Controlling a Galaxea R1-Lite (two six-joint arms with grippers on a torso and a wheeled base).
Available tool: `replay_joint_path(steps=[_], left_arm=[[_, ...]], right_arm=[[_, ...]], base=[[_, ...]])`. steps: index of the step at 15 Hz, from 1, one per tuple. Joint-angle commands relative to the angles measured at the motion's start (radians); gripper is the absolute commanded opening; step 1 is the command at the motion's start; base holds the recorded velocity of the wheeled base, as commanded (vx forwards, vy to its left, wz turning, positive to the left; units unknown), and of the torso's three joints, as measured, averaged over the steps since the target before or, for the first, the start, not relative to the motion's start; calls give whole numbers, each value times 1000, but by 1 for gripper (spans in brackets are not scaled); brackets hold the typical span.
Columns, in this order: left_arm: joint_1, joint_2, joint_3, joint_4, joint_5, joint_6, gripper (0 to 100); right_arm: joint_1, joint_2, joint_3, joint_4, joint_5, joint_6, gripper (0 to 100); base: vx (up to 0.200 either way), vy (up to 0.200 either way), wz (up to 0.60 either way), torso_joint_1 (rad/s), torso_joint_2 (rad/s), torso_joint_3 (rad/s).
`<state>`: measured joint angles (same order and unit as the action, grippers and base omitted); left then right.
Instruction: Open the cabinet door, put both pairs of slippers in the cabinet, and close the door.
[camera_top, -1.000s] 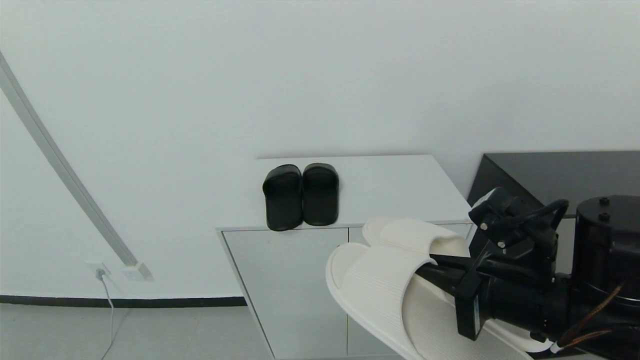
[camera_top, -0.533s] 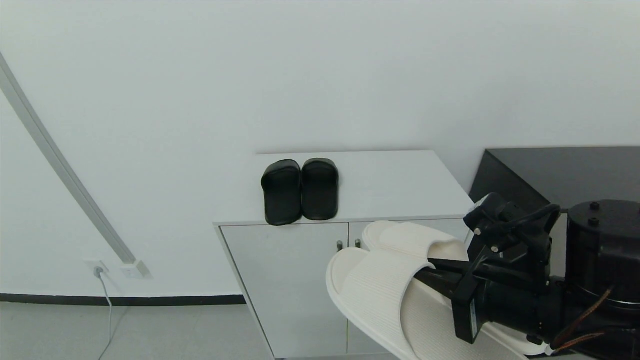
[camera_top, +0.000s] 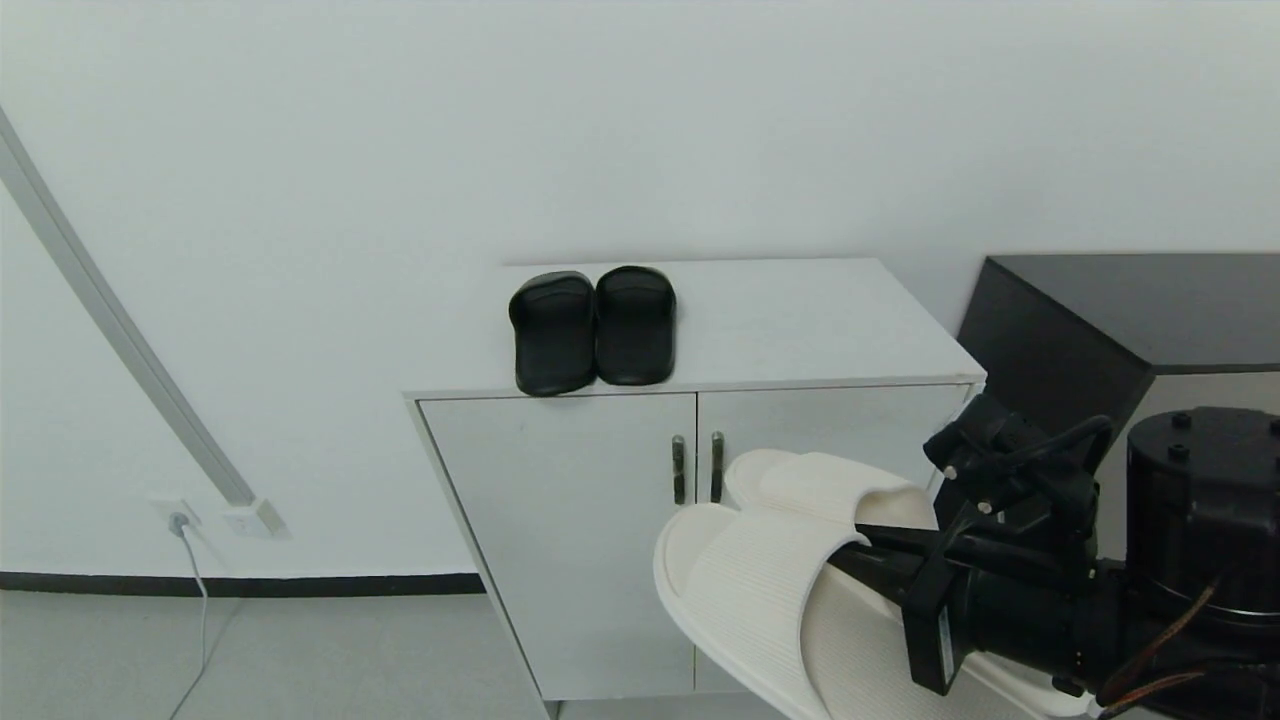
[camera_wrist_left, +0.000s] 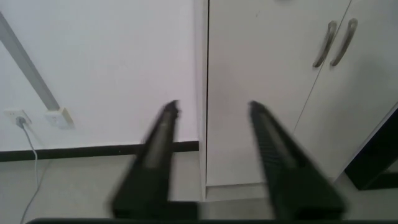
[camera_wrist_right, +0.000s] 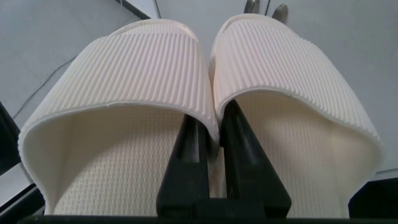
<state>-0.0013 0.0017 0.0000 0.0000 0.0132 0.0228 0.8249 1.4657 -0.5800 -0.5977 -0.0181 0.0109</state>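
Currently in hand: opening the door. Both doors (camera_top: 570, 520) of the cabinet (camera_top: 440, 440) are shut and neither pair of slippers is inside, so I judge the task to be at its beginning.

Right hand (camera_wrist_right: 214, 146): clamped on the white slippers (camera_top: 770, 580). One finger is slid into each slipper, and the two inner walls are pinched between them. The pair is held in the air, low and in front of the right-hand door, toes pointing toward the cabinet.

Left hand (camera_wrist_left: 211, 118): fingers apart with nothing between them. It faces the cabinet's lower left corner and is not touching it.

Black slippers (camera_top: 590, 325): side by side and touching on the cabinet top, near its left front edge above the left door, with one heel slightly over the edge.

Handles (camera_top: 695, 468): two upright bars just beside each other at the seam where the doors meet. The white slippers hang close in front of the right one.

Next move: the free left hand looks like the one to use. It would need to rise and shift toward the seam, close on a bar and pull along the door's arc.

Caution: the carried pair sits near where the right door would swing, so the left door seems the safer choice, or the right arm should first draw back.
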Motion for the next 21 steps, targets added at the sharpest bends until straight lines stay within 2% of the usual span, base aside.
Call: replay_joint_path(steps=[1, 16, 20, 21], left_arm=[[0, 1, 0, 0, 1, -3, 100], [0, 1, 0, 0, 2, -3, 100], [0, 1, 0, 0, 2, -7, 100], [1, 1, 0, 0, 7, -21, 100]], right_arm=[[0, 5, 6, -1, 0, 0, 0], [0, 5, 71, -17, 4, -19, 0], [3, 5, 71, -17, 4, -19, 0], [5, 5, 71, -17, 4, -19, 0]], base=[[0, 0, 0, -212, 535, 325], [0, 0, 0, -162, 487, 325], [0, 0, 0, -74, 453, 367], [0, 0, 0, -41, 442, 393]])
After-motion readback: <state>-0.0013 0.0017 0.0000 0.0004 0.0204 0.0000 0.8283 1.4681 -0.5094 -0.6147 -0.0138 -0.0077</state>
